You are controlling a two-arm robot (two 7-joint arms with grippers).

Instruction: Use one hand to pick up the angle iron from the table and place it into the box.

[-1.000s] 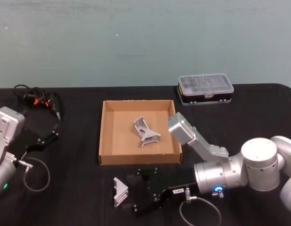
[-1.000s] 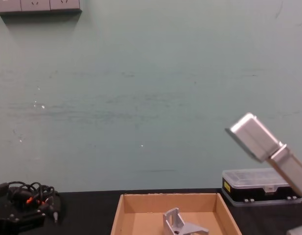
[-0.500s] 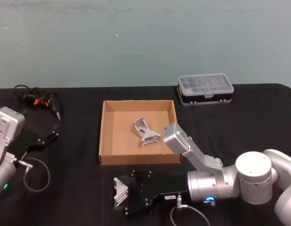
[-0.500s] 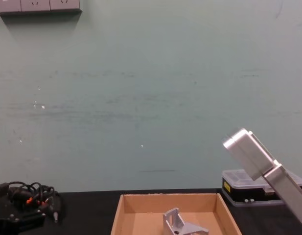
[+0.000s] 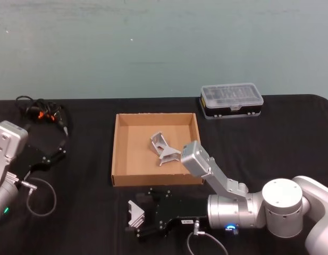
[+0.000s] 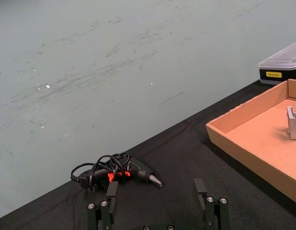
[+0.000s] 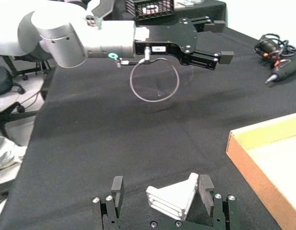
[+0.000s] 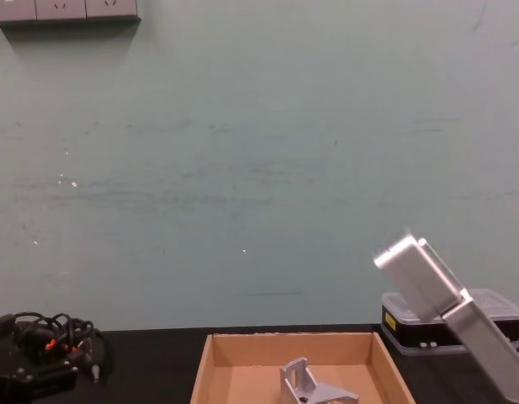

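One silver angle iron (image 5: 134, 214) lies on the black table (image 5: 84, 212) in front of the box (image 5: 117, 154). My right gripper (image 5: 142, 217) lies low over the table, open, a finger on each side of that iron. In the right wrist view the iron (image 7: 174, 199) sits between the fingers of the right gripper (image 7: 161, 188), close against one finger (image 7: 206, 187) and apart from the other. A second angle iron (image 5: 164, 148) rests inside the cardboard box. My left gripper (image 5: 57, 153) is parked at the far left, open and empty.
A black case with a clear lid (image 5: 232, 99) stands behind the box to the right. A tangle of black cable with a tool (image 5: 41, 113) lies at the back left. The right arm's wrist camera hangs over the box's front right corner.
My right arm has slid left along the table's front. Its open fingers, earlier just short of the angle iron, now flank it. The left arm has stayed still.
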